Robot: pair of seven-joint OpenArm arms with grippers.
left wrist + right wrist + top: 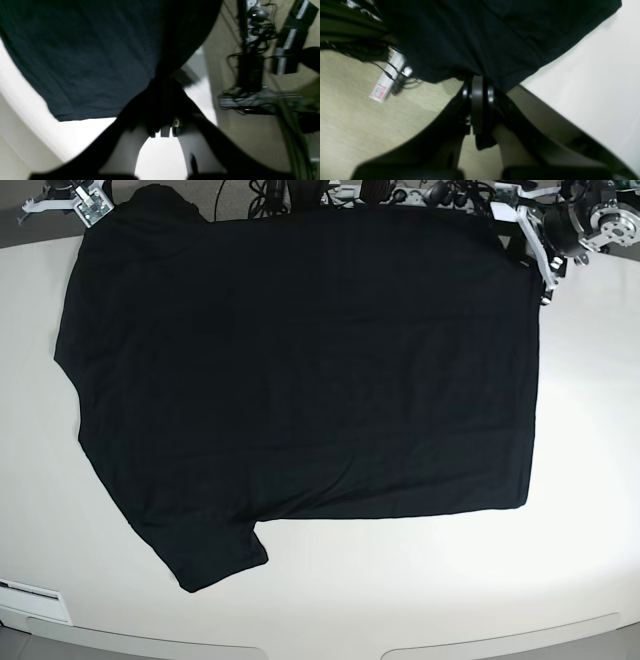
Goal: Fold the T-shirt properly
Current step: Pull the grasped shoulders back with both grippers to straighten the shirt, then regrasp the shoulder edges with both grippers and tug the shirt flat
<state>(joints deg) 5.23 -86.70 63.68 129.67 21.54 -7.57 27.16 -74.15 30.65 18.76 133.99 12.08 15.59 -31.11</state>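
the t-shirt (300,380) is being held spread flat, plain side up, across the counter (590,480), its far corners being pinched by the left end effector (165,127) and right end effector (477,85), with no fold being made yet.

even overhead light fills the base view, sharp throughout, and the pale white table top (420,580) glows almost blown out near its front edge. the large black cloth t-shirt (300,370) swallows detail (folds barely read). both wrist views are dim and smeared; the left one's table patch (82,135) flares white, and the dark tangled cables (252,50) beyond are blurred.
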